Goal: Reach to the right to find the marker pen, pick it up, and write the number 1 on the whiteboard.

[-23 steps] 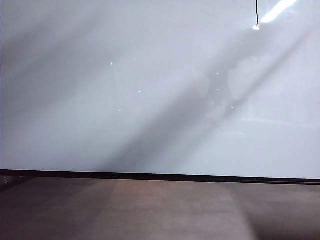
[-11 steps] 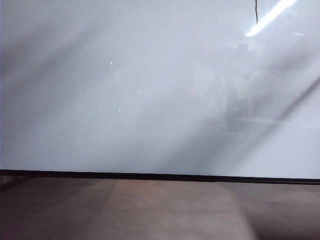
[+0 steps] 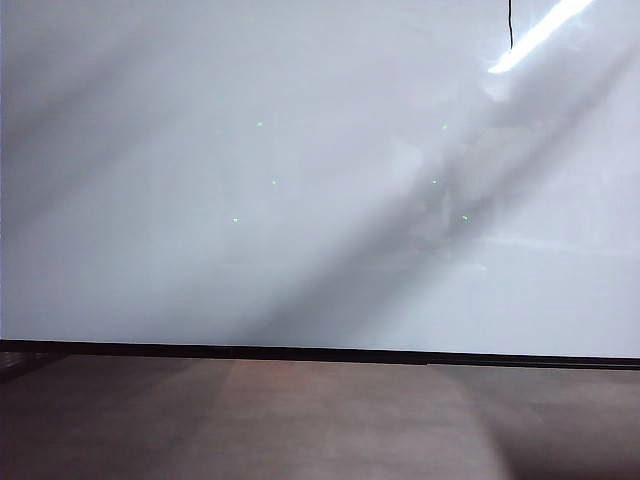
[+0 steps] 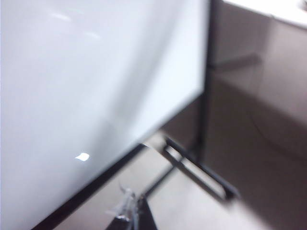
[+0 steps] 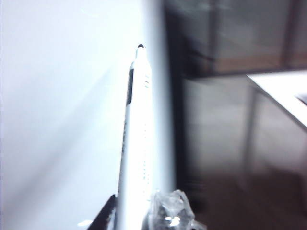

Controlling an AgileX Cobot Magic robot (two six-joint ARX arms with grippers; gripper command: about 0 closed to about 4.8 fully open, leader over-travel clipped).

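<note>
The whiteboard point(image 3: 200, 230) fills the exterior view, and neither gripper shows there. A thin black vertical stroke, the number 1 point(image 3: 510, 28), runs down from the top edge at the upper right, beside a bright light streak. In the right wrist view my right gripper point(image 5: 136, 218) is shut on the white marker pen point(image 5: 135, 143). The pen's dark tip point(image 5: 140, 46) points along the whiteboard point(image 5: 57, 105); whether it touches the board I cannot tell. In the blurred left wrist view my left gripper point(image 4: 133, 211) hangs shut and empty near the whiteboard point(image 4: 72, 81) and its lower corner.
A black lower edge point(image 3: 300, 353) borders the board, with brown-grey floor point(image 3: 300, 425) below it. The left wrist view shows the board's dark stand leg point(image 4: 201, 170) on the floor. A pale slab point(image 5: 283, 93) lies beyond the pen in the right wrist view.
The dim reflections and shadow bands on the board have shifted, and the light streak has grown longer. The black stroke stays where it was.
</note>
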